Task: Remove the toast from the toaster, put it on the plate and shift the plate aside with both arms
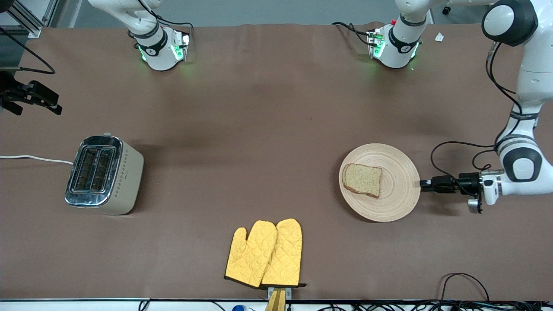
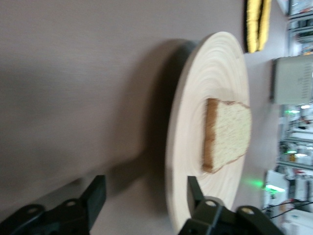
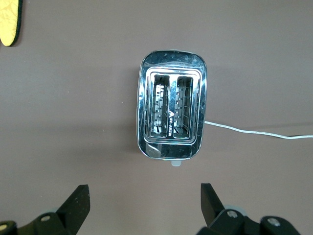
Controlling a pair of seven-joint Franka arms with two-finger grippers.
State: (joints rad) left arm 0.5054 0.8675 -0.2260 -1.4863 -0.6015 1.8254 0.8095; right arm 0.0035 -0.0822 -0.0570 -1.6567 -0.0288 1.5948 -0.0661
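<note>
The toast [image 1: 362, 180] lies flat on the pale wooden plate [image 1: 399, 183], toward the left arm's end of the table. My left gripper [image 1: 423, 183] is low at the plate's rim, on the side toward the left arm's end. In the left wrist view it [image 2: 145, 181] is open, with the plate's rim [image 2: 177, 161] between the fingers and not clamped; the toast [image 2: 227, 134] shows farther in. My right gripper [image 1: 47, 101] hangs in the air at the right arm's end. It is open and empty [image 3: 143, 191] above the table beside the toaster [image 3: 171, 111].
The silver and beige toaster [image 1: 103, 174] stands toward the right arm's end, both slots empty, with a white cord [image 1: 34, 158] running off the table. Two yellow oven mitts [image 1: 265, 254] lie at the table edge nearest the front camera. Black cables [image 1: 464, 280] lie there too.
</note>
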